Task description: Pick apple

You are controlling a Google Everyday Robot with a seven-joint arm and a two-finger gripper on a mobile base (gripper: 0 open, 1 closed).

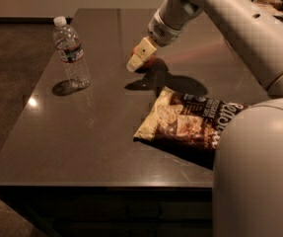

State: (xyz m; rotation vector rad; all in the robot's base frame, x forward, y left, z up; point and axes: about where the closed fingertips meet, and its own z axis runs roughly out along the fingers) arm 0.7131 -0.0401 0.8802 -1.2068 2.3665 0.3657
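The gripper (pixel 135 62) hangs low over the far middle of the dark table (pixel 82 137), slanting down and to the left from the pale wrist of the arm (pixel 229 19). It shows as one cream-coloured block from this angle, so whether it is spread, closed or already clasping anything cannot be told.

The apple (pixel 151 60) sits on the tabletop right behind the gripper and is mostly covered by it; only reddish-orange slivers peek out on the left and right sides. It looks to be touching the gripper or just beside it, though the overlap makes that hard to judge.

Just in front of both lies a dark shadow (pixel 156 80) on the table's glossy surface. Nearer the camera and to the right, a chip bag (pixel 185 122) lies flat (its right end is hidden by the robot's rounded body (pixel 259 172)). Well apart on the left, a clear water bottle (pixel 72 53) with a white cap stands upright near the table's left edge.
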